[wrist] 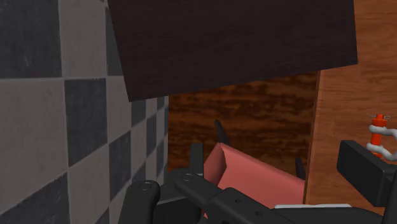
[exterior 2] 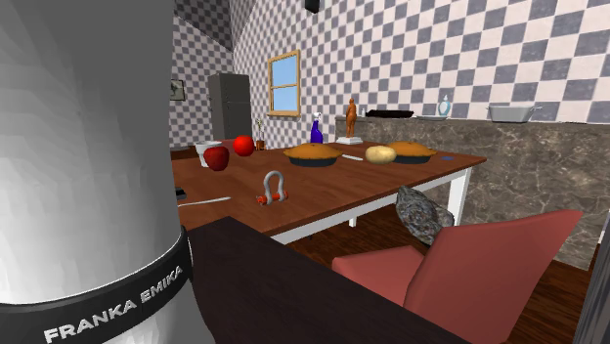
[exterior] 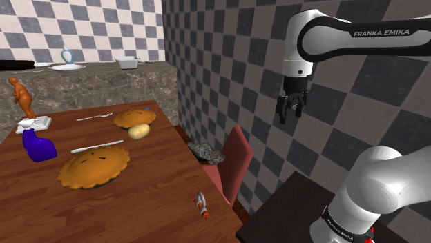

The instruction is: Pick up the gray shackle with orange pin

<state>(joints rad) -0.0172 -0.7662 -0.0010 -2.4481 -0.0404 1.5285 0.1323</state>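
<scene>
Checkered wall (exterior: 228,62) behind, the "FRANKA EMIKA" arm's (exterior: 345,33) hand (exterior: 290,117) hangs wide, shackle (exterior: 202,205) on table (exterior: 152,203).

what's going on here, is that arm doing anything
The white arm is meant to pick up the gray shackle with the orange pin, which lies untouched near the edge of the wooden table. The open pincer hangs empty above the red chair, apart from the shackle, so no grasp has begun.

Grey shackle (exterior: 201,204) with an orange pin (wrist: 380,119); brown wood-grain table (exterior: 152,207); red chair (exterior: 235,162); purple bottle (exterior: 38,147); golden-brown pie (exterior: 93,168); wall (exterior: 228,55) checkered in two greys.
</scene>
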